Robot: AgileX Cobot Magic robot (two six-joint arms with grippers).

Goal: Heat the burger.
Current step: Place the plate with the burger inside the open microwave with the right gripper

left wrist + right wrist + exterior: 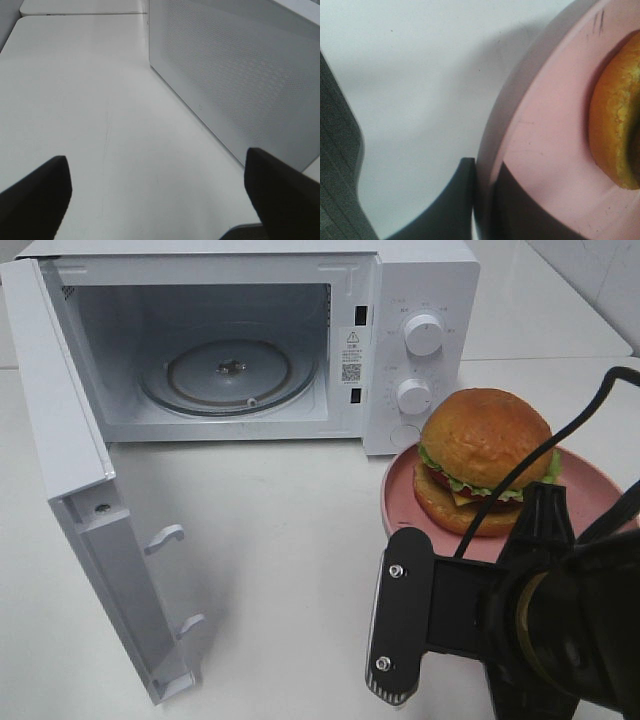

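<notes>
Pink plate with the burger on it is held above the white table, just beside the right front corner of the microwave, below its two knobs. The high camera shows this whole arrangement, but the dark right arm covers the near rim of the plate, so the grip is not visible there. The right wrist camera shows it: the right gripper is closed on the plate's rim, one finger on the outer side and the other on the inner side; the bun is close to them but apart. The left gripper appears only in the left wrist camera: its jaws stand wide apart with nothing between them, over the table, beside a white perforated panel. The door is swung fully out to the left, so the cavity with the glass turntable is open to the front, and a free stretch of table lies between the plate and this opening.
</notes>
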